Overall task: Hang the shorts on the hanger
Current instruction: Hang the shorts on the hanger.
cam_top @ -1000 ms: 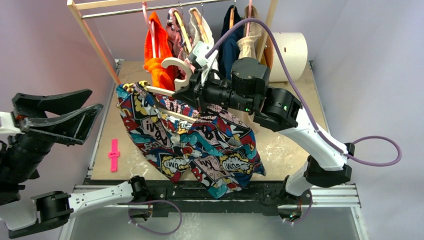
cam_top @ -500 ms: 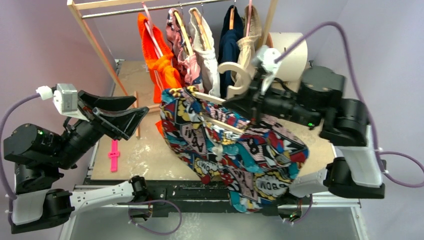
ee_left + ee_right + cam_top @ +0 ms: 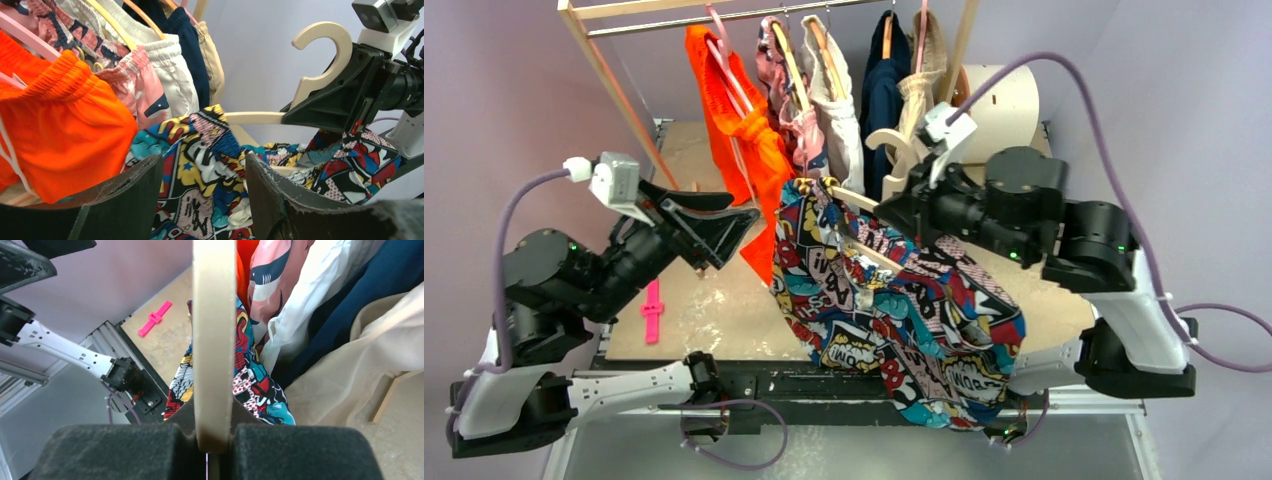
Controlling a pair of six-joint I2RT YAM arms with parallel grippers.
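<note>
Lilac walls back the plywood table point(image 3: 714, 310). Right gripper point(image 3: 214, 440) clamps the cream hanger point(image 3: 892, 150); comic-print shorts point(image 3: 894, 320) drape over its crossbar, aloft before the garment-hung clothes rail point(image 3: 674, 22). Left gripper point(image 3: 736, 222) stands wide just beside the shorts.

Overhead camera, fixed above and behind the arm bases at 6 o'clock, looks down across the table point(image 3: 719, 305) to the clothes rail point(image 3: 654, 24) at 12 o'clock, far enough back to hold both arms. The left wrist camera, out at 9 o'clock, faces 3 o'clock past the left gripper point(image 3: 204, 167), close on the shorts point(image 3: 192, 145) and the hanger point(image 3: 255, 118). The right wrist camera, on the 3 o'clock side, sights tight along the hanger over the right gripper point(image 3: 214, 432) toward 8 o'clock, down to the pink clip point(image 3: 155, 318). All three views share the shorts, the hanger and the hung clothes point(image 3: 744, 130).
</note>
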